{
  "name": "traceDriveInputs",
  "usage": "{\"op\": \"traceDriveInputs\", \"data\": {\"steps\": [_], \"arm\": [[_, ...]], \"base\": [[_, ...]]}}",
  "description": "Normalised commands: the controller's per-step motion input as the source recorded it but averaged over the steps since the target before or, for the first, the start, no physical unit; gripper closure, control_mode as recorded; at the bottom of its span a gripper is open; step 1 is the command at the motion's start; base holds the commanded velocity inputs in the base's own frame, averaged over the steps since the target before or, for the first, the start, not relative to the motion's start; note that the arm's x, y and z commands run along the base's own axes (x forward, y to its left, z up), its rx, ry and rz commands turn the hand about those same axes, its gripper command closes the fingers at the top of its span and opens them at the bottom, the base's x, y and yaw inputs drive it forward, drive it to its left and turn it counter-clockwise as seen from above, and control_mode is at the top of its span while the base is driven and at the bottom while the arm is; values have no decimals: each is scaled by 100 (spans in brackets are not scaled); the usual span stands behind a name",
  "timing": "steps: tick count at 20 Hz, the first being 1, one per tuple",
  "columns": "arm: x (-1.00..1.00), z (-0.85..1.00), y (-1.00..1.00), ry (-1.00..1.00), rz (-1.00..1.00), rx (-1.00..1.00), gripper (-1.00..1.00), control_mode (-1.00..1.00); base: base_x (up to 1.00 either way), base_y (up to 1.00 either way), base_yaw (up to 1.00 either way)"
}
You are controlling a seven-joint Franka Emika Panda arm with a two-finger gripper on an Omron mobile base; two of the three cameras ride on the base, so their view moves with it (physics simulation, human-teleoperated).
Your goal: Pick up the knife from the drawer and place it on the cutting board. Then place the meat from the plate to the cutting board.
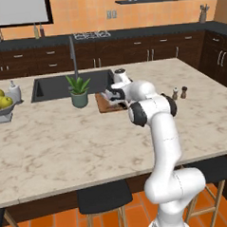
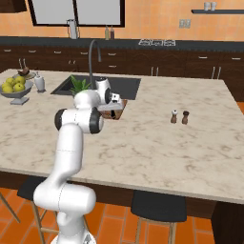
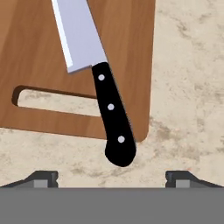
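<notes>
The knife (image 3: 94, 65), silver blade and black riveted handle, lies on the reddish-brown cutting board (image 3: 35, 48). The end of its handle sticks out past the board's edge over the marble counter. My gripper (image 3: 111, 177) hovers just above it, open, with the fingertips (image 3: 43, 177) wide apart and nothing between them. From the base, the gripper (image 1: 113, 95) hangs over the cutting board (image 1: 103, 105) beside the sink. The plate (image 2: 25, 74) sits at the far left corner behind the fruit bowl; the meat on it is too small to make out. The drawer is out of view.
A potted plant (image 1: 79, 91) stands just left of the board, in front of the dark sink (image 1: 56, 86) and its tall faucet (image 1: 74, 56). A fruit bowl (image 1: 0, 105) and a white jar (image 1: 14, 91) stand at the far left. Salt and pepper shakers (image 1: 179, 93) stand to the right.
</notes>
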Motion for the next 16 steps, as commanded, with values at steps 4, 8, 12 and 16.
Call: {"op": "traceDriveInputs", "data": {"steps": [4,8,12,16], "arm": [[-100,-34,-1,-20,-2,7,-100,-100],[-100,24,-10,-25,-9,6,-100,-100],[-100,84,-1,-18,-11,0,-100,-100],[-93,99,0,-6,-11,0,-100,-100]], "base": [[0,0,0],[0,0,0],[0,0,0],[0,0,0]]}}
